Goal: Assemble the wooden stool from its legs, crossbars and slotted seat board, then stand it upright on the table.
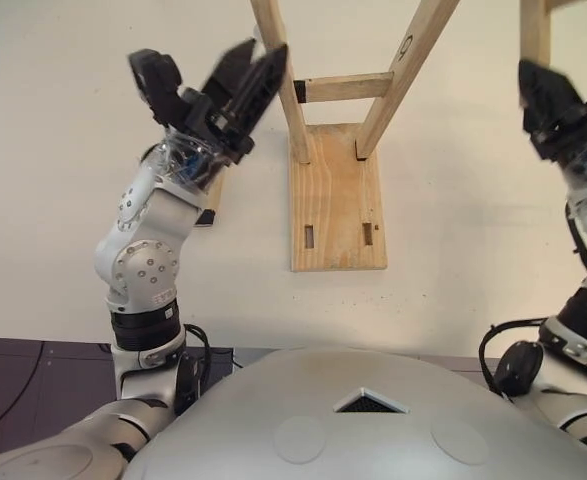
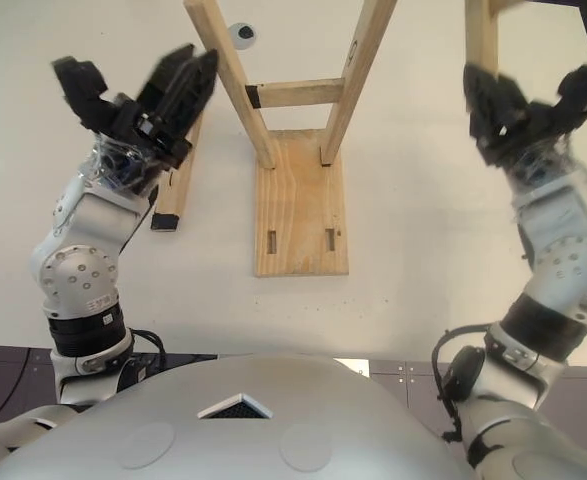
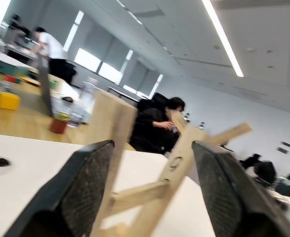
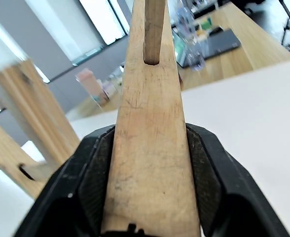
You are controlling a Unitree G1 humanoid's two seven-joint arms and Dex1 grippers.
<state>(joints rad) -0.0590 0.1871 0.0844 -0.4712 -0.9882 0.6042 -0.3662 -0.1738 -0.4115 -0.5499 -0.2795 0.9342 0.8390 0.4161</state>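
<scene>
the right gripper is clenched on a wooden leg, a pad flat on each side of it, with a loose crossbar plugged into the slot above the hold. the leg is raised over the far right of the table, well apart from the rest. the left gripper is released and carries nothing. it hangs with its fingers spread just left of the part-built frame. that frame stands mid-table. the slotted seat board lies flat, and two standing legs rise from its far slots, tied by a fitted crossbar. the two near slots are empty. a spare leg lies flat just beside the left arm. the parts look like light, stiff softwood with square faces, so a two-finger clamp across opposite flats should hold without slip, and a grip low on the shaft leaves the tenon end free. the plugged-in crossbar seems only friction-fit and could drop out if the leg is tipped. the standing pair likely wobbles too, so bracing a leg near the fitted crossbar is probably wise while pressing. there is open table on both sides of the board and in front of it. the near table edge lies not far in front of the board, so parts should stay inboard.
</scene>
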